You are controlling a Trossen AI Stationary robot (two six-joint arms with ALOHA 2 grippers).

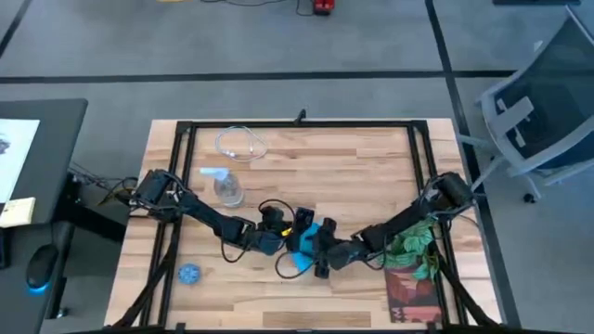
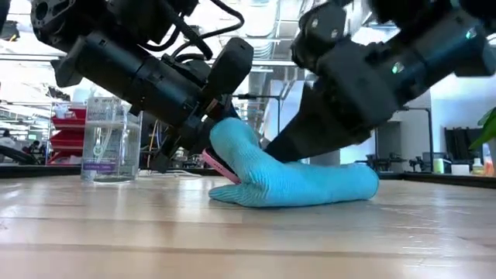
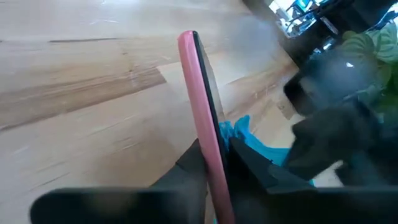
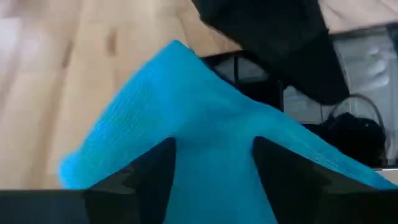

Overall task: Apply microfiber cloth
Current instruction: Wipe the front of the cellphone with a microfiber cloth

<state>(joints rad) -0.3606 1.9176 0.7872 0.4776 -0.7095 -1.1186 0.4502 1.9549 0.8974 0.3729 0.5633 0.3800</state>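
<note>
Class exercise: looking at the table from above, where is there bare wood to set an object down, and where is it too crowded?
Bare wood lies on the far half of the table, between the clear cable loop and the right arm, and along the near edge between the blue disc and the printed card. The centre is crowded: both end effectors meet at the microfiber cloth.

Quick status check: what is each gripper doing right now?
Left gripper: shut on the pink-edged phone, held on edge.
Right gripper: shut on the microfiber cloth.
</note>
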